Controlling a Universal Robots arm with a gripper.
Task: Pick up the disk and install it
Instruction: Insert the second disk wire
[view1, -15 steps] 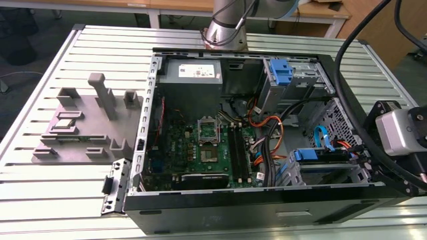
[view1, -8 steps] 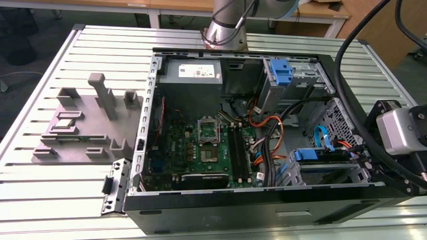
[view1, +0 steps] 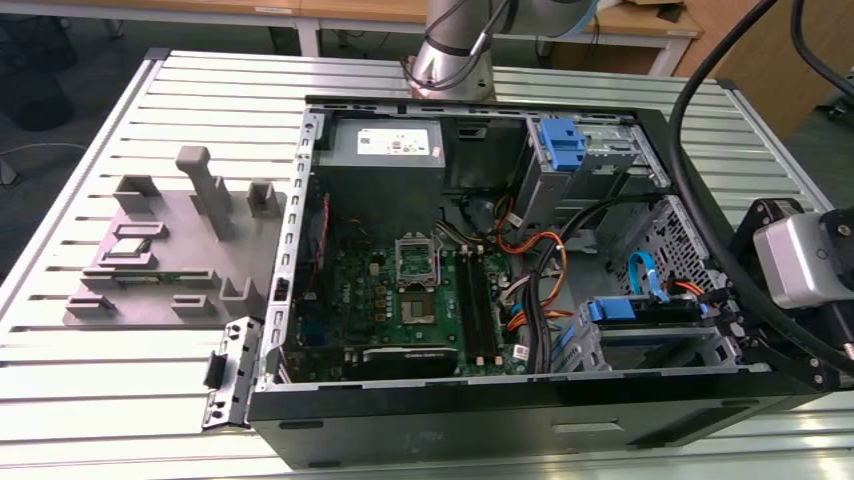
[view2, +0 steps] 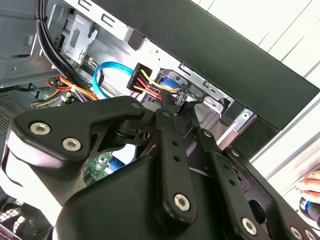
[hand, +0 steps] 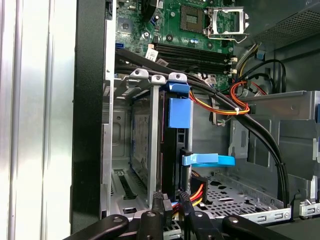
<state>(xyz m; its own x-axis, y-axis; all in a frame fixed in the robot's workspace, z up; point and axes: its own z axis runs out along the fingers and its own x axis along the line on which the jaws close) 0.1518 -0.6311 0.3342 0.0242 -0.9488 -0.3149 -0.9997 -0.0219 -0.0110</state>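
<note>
The disk stands edge-on in a slot of the metal drive cage, seen as a dark edge with a blue carrier strip. In the exterior view its blue carrier sits in the cage at the case's lower right corner. My gripper reaches in from outside the case. Its two black fingers flank the disk's near end closely on both sides. In the second wrist view the gripper ends beside the blue carrier and a red, yellow and black cable plug.
A blue data cable and orange and black wire bundles run close to the cage. An upright blue bracket stands on the far cage. The motherboard lies inside the case. Grey fixtures stand on the slatted table. A hand shows beside the case.
</note>
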